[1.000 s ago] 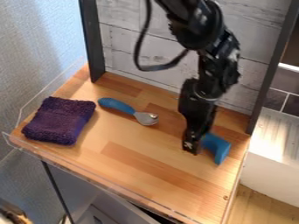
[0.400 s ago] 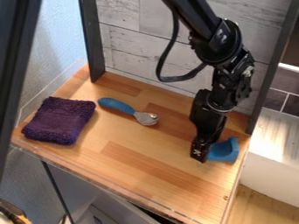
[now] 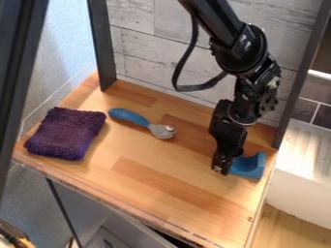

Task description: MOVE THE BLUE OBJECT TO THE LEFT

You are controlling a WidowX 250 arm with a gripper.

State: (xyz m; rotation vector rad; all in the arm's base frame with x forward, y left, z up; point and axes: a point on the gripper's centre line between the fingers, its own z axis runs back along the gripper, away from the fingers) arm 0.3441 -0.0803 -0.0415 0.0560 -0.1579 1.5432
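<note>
A wooden worktop (image 3: pixel 169 186) runs below a pale plank wall (image 3: pixel 139 51), with a dark post (image 3: pixel 101 46) on each side of the planks; left and right here are as the camera sees them. Near the right edge of the worktop lies the blue object (image 3: pixel 251 166), a chunky piece with an upturned right end. The black end effector (image 3: pixel 221 166) hangs down right beside it and overlaps its left end. Whether it is open or closed, or has hold of the blue object, I cannot tell.

This end effector and its arm (image 3: pixel 246 53) stand at the blue object's left side. Farther left, toward the planks, lies a utensil with a blue handle (image 3: pixel 129 116) and a rounded metal head (image 3: pixel 162 131), the head pointing toward the arm. Beyond it, at the far left of the worktop, is a fluffy purple cloth (image 3: pixel 66 133), near the handle but apart from it. Just past the worktop's right edge stands a white unit (image 3: pixel 298 179).
</note>
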